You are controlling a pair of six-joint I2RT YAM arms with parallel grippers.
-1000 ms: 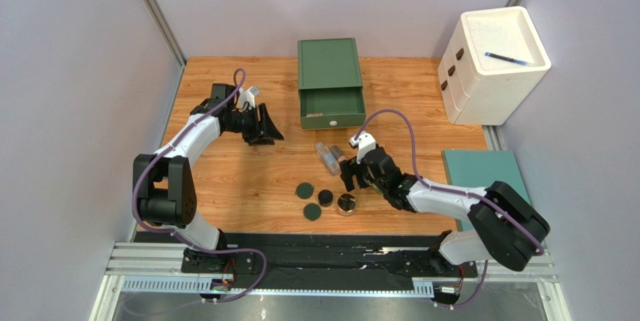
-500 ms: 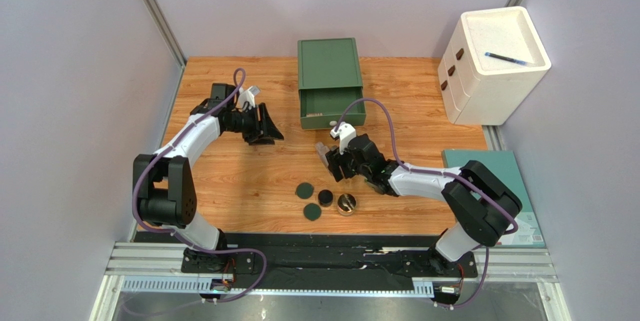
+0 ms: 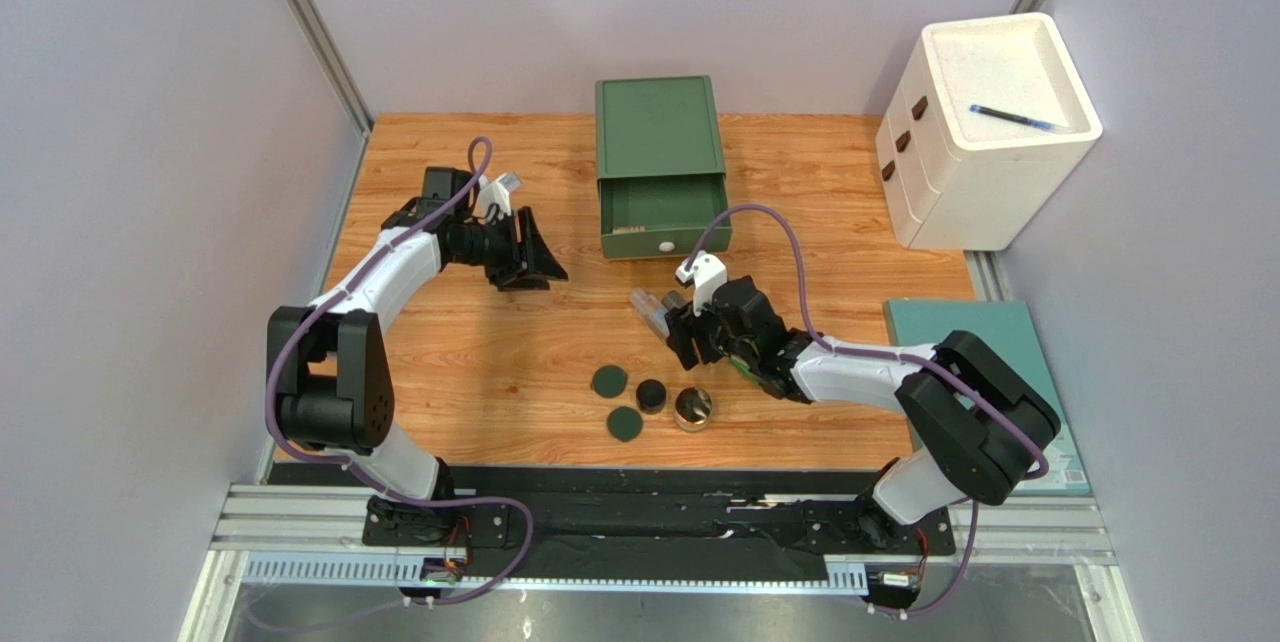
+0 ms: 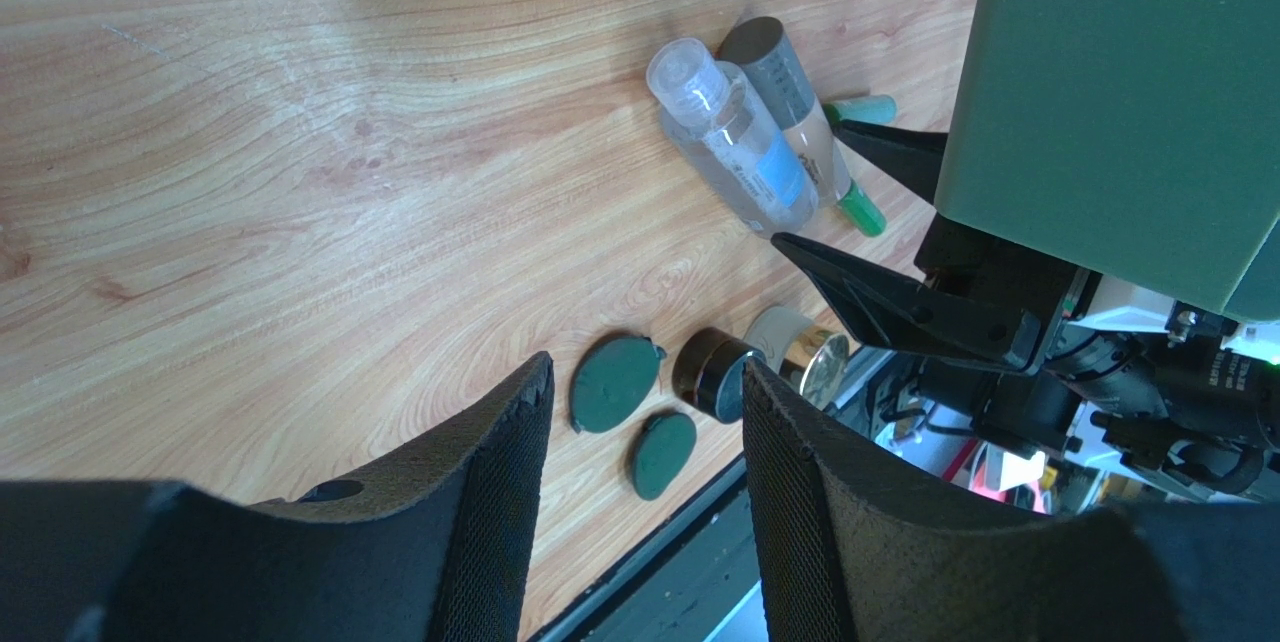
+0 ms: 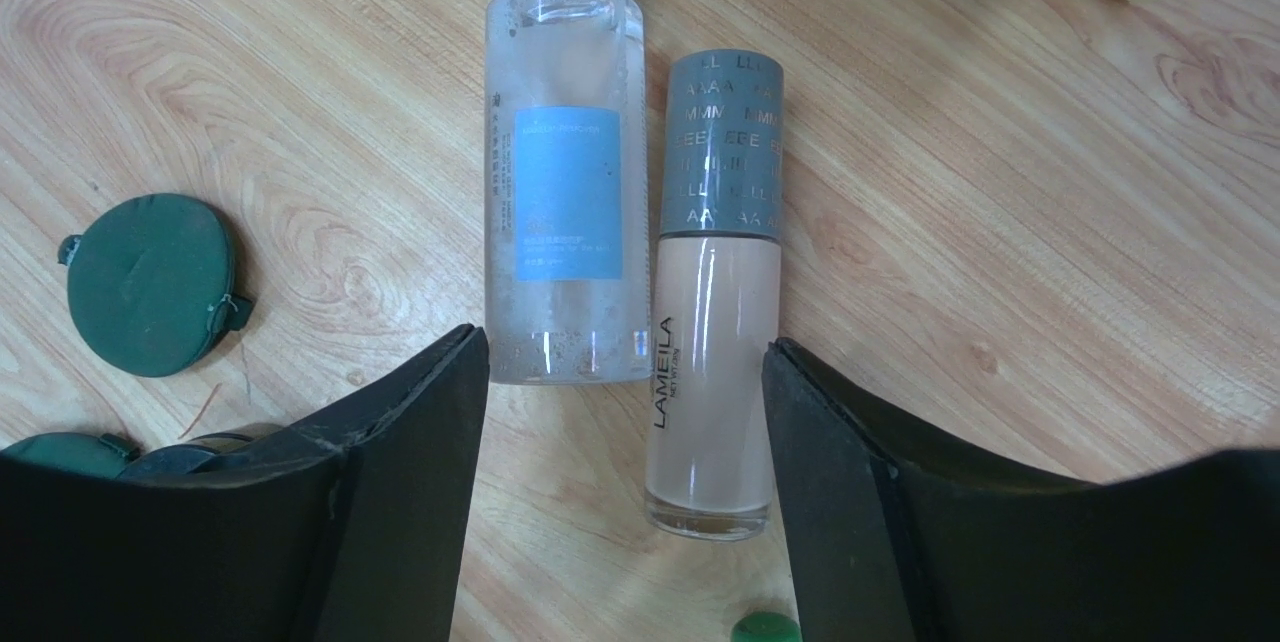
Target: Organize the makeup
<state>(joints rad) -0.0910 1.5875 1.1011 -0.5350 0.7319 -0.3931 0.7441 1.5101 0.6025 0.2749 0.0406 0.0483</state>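
**Top view:** The right gripper [image 3: 681, 338] reaches down over a pair of bottles [image 3: 648, 305] lying on the wooden table [image 3: 451, 357], just in front of the green drawer box [image 3: 657, 125], whose drawer [image 3: 663, 215] stands pulled out. Two dark green discs [image 3: 609, 380], a black jar [image 3: 651, 395] and a gold-rimmed compact [image 3: 693, 407] cluster nearer the arms' bases. The left gripper [image 3: 529, 264] hangs well apart at the left, over bare wood.

**Left wrist view:** This arm's own fingers [image 4: 496, 522] stand about half apart with nothing between them. Beyond them, the other arm's black fingers straddle the bottles' lower ends, and a green tube [image 4: 857, 203] lies just beside those ends.

**Right wrist view:** A clear bottle [image 5: 556, 192] with a blue label and a beige foundation bottle [image 5: 718, 342] lie side by side, touching, between spread fingertips [image 5: 451, 372]. Each tip sits just outside one bottle. Whether either tip touches the plastic cannot be told, and nothing is gripped or lifted.

The step in hand looks like the pick-up of the bottles, probably bound for the open drawer. Two round bottles may roll or squeeze apart, so the next move calls for an even pinch across both, or a shift onto one, before any lift
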